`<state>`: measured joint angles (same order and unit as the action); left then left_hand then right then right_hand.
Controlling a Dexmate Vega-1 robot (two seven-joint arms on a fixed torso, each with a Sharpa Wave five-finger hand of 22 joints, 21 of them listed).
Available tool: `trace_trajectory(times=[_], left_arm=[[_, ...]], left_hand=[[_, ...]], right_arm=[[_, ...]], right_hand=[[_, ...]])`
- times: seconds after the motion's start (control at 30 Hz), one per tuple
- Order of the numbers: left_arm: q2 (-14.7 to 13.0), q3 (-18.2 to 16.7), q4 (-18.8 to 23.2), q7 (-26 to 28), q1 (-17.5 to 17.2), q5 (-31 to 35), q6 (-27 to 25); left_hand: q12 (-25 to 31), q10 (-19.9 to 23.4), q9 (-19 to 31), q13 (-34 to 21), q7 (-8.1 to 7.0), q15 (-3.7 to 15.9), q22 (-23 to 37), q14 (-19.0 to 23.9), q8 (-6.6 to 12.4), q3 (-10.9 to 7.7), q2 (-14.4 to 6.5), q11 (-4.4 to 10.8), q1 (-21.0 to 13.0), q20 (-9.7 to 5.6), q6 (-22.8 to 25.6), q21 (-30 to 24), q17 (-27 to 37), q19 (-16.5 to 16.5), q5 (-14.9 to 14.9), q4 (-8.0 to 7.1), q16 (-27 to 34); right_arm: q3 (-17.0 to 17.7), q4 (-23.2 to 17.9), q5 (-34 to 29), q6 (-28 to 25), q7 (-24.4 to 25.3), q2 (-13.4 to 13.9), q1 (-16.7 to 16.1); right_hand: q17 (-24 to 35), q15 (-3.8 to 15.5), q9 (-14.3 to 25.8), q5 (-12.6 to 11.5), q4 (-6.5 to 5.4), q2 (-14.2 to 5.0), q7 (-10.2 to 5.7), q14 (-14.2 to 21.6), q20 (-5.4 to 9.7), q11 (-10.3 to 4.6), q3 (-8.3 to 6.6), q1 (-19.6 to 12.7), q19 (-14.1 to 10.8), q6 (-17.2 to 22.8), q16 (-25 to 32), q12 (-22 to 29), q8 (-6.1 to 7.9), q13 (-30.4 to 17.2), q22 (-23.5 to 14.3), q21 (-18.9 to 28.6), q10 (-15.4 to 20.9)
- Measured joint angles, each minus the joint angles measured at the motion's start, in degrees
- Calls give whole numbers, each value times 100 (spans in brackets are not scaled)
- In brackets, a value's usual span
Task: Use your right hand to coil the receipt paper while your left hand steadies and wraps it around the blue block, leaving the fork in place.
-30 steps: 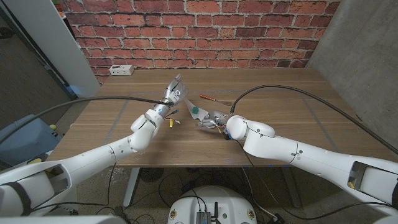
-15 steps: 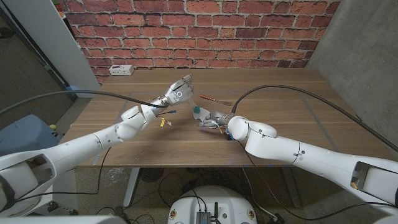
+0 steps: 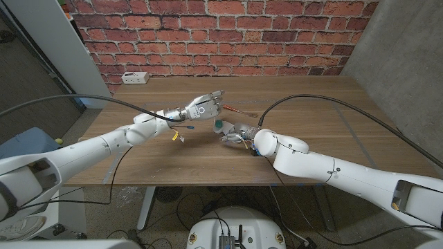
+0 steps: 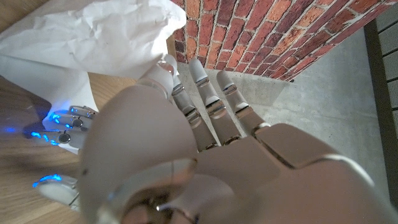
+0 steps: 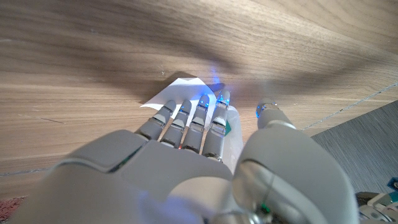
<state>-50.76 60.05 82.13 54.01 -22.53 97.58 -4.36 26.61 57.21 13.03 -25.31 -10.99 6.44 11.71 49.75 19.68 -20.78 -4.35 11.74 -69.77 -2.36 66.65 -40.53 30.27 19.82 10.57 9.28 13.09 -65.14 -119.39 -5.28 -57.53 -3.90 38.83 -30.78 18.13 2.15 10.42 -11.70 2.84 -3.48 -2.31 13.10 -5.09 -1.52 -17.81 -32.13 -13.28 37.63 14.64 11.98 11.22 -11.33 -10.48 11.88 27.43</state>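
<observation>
The teal-blue block (image 3: 220, 124) sits at mid-table, against the fingertips of my right hand (image 3: 239, 133). That hand is part open beside the block (image 5: 228, 127), and a white corner of receipt paper (image 5: 177, 91) sticks out past its fingertips. My left hand (image 3: 203, 108) hovers just behind the block, fingers stretched towards the fork (image 3: 232, 109). The crumpled white receipt paper (image 4: 93, 37) lies against the fingers (image 4: 199, 87) of my left hand, which holds it. The fork, with a red-orange handle, lies on the table just beyond the block.
A white power strip (image 3: 134, 77) lies at the table's (image 3: 311, 117) far left edge. Black cables run over the table to both arms. A brick wall stands behind the table.
My left hand has swung to the right with the paper, to just behind the block. The right hand has stayed in place.
</observation>
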Motion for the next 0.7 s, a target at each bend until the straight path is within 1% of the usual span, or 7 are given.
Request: trace_trajectory(times=[0.13,0.2,0.3,0.4,0.53,0.6,0.7], left_arm=[[102,137,-220,263,164,20,137],[150,195,-309,437,232,23,213],[216,332,-457,603,361,4,275],[260,476,-555,701,472,-61,294],[316,710,-689,803,632,-182,306],[338,808,-744,833,699,-233,310],[384,998,-857,882,821,-342,319]], left_hand=[[-15,47,0,0,-8,0,0,0,0,36,-15,11,-16,0,8,0,0,0,0,-11,28],[-21,47,0,0,-8,0,0,0,0,36,-22,11,-23,0,8,0,0,0,0,-11,28],[-31,47,-22,0,-8,0,1,0,0,36,-22,11,-23,0,8,0,1,0,0,-11,28],[-32,47,-26,-1,-8,0,1,0,0,36,-22,11,-22,0,8,-31,0,0,0,-11,28],[-33,47,-26,-1,-7,0,1,0,0,60,-22,11,-22,0,8,-46,1,0,0,12,49],[-33,47,-25,-1,-7,0,1,0,0,60,-22,11,-22,0,8,-46,1,0,0,12,49],[-33,52,-25,-2,-7,0,1,0,0,76,-21,6,-22,0,8,-46,1,0,0,-4,49]], right_arm=[[0,-17,14,-41,13,0,0],[1,-30,22,-61,18,0,2],[2,-45,40,-92,24,0,8],[6,-62,63,-123,30,8,16],[17,-89,96,-158,38,19,24],[32,-123,128,-187,48,36,26],[68,-156,170,-199,68,51,12]], right_hand=[[-6,0,0,0,0,0,-15,0,0,8,0,0,0,15,0,0,0,0,0,0,-8],[-6,0,0,0,18,0,-15,0,0,43,-18,0,0,15,0,0,0,0,0,0,-44],[-6,0,0,0,48,0,-15,0,0,42,0,0,0,15,0,0,0,0,0,0,-42],[-22,0,0,0,48,0,-17,0,0,107,0,0,0,13,0,0,0,0,0,0,-59],[-33,0,0,0,48,0,-60,0,-1,132,0,0,0,-31,-23,-33,-22,0,0,0,-75],[-33,0,0,0,64,0,-69,0,-15,111,-16,0,15,-39,-23,-33,-23,0,-1,0,-95],[-55,0,0,0,113,-1,-120,0,-33,165,-18,-2,33,-91,-23,-54,-44,1,-3,0,-148]])
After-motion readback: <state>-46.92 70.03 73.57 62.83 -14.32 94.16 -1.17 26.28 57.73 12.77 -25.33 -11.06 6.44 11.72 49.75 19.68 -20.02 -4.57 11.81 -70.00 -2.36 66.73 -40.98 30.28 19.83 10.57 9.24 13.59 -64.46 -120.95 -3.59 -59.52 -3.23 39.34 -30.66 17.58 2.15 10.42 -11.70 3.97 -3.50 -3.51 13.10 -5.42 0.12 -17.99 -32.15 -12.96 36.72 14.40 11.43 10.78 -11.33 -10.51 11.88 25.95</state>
